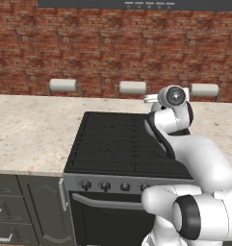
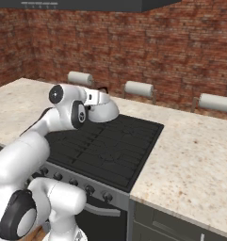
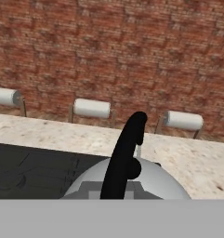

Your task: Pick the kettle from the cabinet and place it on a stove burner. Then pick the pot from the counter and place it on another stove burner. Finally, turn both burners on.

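To the left of the claw point(image 2: 100, 98) I had the cooktop point(image 2: 103, 146) lying flat, its grates partly hidden by the kettle. The kettle point(image 2: 104, 109) hung under the claw by its black handle point(image 3: 125, 155) and filled the space there. Beyond it, three stools with white, roll-shaped backrests point(image 3: 91, 108) stood behind the counter. The beige counter point(image 2: 195, 155) to either side lay free.
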You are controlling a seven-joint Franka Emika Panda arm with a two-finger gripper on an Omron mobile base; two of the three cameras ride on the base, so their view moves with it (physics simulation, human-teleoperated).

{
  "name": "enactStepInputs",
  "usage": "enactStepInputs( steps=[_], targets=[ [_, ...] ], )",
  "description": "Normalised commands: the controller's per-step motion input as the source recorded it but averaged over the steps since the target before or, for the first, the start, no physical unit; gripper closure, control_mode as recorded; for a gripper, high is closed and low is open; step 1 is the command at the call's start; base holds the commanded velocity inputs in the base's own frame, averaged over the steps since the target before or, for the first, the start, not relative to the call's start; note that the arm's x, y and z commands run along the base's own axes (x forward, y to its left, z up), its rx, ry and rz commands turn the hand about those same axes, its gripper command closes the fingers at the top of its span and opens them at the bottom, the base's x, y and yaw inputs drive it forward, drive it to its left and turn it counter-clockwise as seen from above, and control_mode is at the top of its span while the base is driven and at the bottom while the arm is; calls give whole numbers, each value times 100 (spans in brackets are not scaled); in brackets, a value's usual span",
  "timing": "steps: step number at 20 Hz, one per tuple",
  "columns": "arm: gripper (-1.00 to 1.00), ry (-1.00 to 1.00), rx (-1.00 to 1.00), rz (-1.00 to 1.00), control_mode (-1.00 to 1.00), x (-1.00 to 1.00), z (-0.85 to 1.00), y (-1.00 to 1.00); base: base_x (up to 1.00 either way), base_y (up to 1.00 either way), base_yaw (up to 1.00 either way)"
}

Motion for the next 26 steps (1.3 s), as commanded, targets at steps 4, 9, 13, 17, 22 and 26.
enactStepInputs(
  steps=[4, 9, 13, 17, 22, 26],
  targets=[
    [100, 0, 0, 0, -100, 8, -10, -19, 0, 0, 0],
    [100, 0, 1, 0, -100, 10, -12, -20, 0, 0, 0],
    [100, 0, 0, 0, -100, 15, -13, -16, 0, 0, 0],
    [100, 0, 1, 0, -100, 20, -14, -16, 0, 0, 0],
    [100, 0, 2, 0, -100, 21, -17, -15, 0, 0, 0],
    [100, 0, 2, 0, -100, 18, -17, -13, 0, 0, 0]
  ],
)
